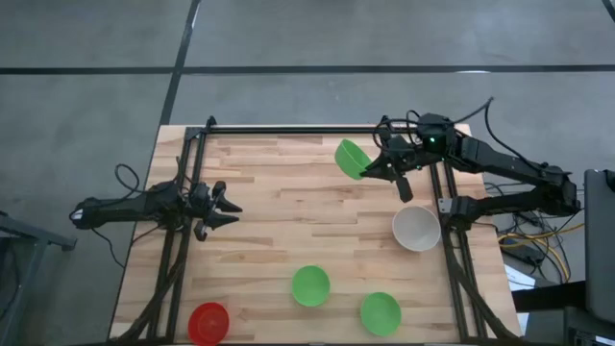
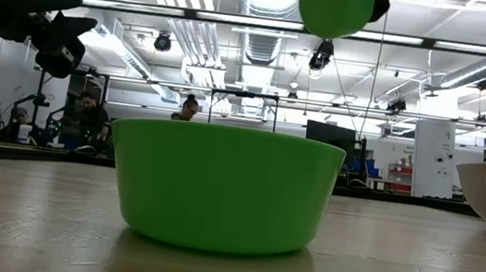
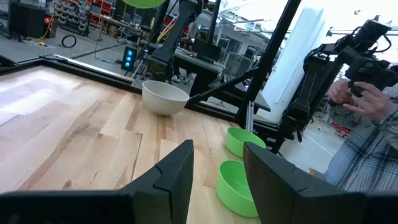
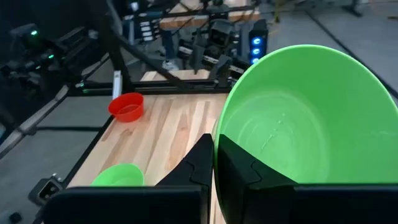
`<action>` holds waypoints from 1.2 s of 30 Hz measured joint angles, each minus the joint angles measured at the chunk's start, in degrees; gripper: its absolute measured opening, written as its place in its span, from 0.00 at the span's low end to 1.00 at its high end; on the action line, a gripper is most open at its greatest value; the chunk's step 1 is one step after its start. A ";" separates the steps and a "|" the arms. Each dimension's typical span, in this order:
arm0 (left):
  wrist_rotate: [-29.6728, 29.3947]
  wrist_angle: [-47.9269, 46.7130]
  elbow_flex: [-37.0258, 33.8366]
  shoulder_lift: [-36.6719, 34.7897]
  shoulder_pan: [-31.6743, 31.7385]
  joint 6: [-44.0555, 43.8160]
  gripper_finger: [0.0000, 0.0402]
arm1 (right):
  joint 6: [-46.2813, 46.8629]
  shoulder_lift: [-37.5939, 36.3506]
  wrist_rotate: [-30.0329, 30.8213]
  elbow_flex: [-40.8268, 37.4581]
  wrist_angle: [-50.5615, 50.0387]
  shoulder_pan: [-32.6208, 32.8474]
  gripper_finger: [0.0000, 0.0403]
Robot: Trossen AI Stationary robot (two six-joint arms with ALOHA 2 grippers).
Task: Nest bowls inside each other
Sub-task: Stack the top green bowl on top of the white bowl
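**Right pincer gripping a green bowl in the air, four bowls resting on the bench**

In the high view, along the lower edge, the red bowl [image 1: 209, 323] is sitting at the lower left corner of the bench [image 1: 279, 231], and two green bowls are lying to its right: one at lower centre [image 1: 310, 285], another just right of it [image 1: 381, 313]. Higher, toward the right edge, the white bowl [image 1: 416, 228] is standing upright, apart from the others.

At mid-left, the left pincer [image 1: 229, 209] is hovering over bare wood with its fingers standing apart, holding nothing.

In the upper right of the frame, the right pincer [image 1: 375, 169] is clamping the rim of the third green bowl [image 1: 352, 159], which is tilting on its side. The low view is showing this bowl raised well above the bench, at the top of the frame, beyond the nearest green bowl.
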 joint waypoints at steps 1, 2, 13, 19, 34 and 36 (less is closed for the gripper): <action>0.00 0.02 0.01 -0.02 0.01 0.00 0.36 | 0.22 -0.94 0.34 -0.99 0.30 0.00 0.02; 0.00 0.00 0.01 -0.02 0.01 0.00 0.36 | 0.46 -1.82 0.48 -1.83 0.33 0.00 0.02; 0.00 0.00 0.01 -0.02 -0.01 0.00 0.36 | 3.00 -8.65 4.76 -5.17 -3.38 0.00 0.02; 0.00 0.02 0.00 -0.01 0.00 0.00 0.36 | 3.39 -11.22 6.27 -5.19 -7.34 0.00 0.02; 0.00 0.02 0.01 -0.02 -0.01 0.00 0.36 | 5.33 -15.95 10.66 -5.37 -17.88 0.00 0.02; 0.00 0.02 0.00 0.00 0.00 0.00 0.36 | 4.98 -16.88 10.65 -5.49 -17.87 0.00 0.02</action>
